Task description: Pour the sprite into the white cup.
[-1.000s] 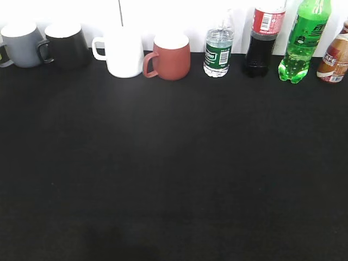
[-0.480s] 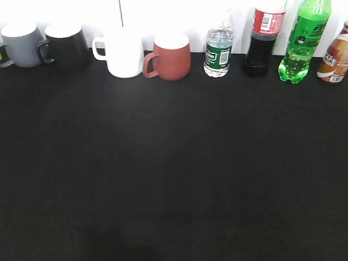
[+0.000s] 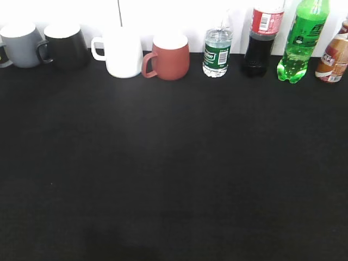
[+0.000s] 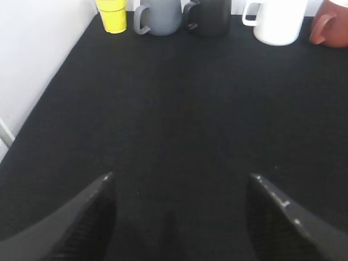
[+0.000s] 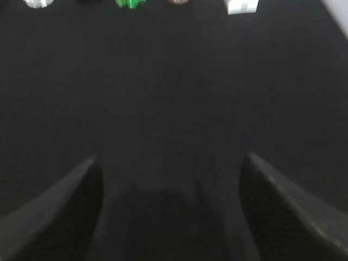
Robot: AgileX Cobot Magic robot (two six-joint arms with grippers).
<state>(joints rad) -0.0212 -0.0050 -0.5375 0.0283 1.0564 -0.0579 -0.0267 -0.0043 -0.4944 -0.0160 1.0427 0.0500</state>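
Note:
The sprite (image 3: 300, 41), a tall bright-green bottle, stands upright at the back right of the black table; its base shows at the top of the right wrist view (image 5: 129, 3). The white cup (image 3: 122, 53) stands at the back, handle to the left, between a black mug and a terracotta mug; it also shows in the left wrist view (image 4: 278, 22). My left gripper (image 4: 180, 187) is open and empty over bare table, far in front of the cup. My right gripper (image 5: 169, 168) is open and empty, far in front of the sprite. Neither gripper shows in the exterior view.
Along the back stand a grey mug (image 3: 22, 45), a black mug (image 3: 68, 45), a terracotta mug (image 3: 169, 57), a small water bottle (image 3: 217, 50), a cola bottle (image 3: 260, 41) and a brown bottle (image 3: 333, 57). A yellow cup (image 4: 112, 15) stands at far left, a white box (image 5: 241, 6) at far right.
The exterior picture has shifted very slightly; no object has moved on the table.

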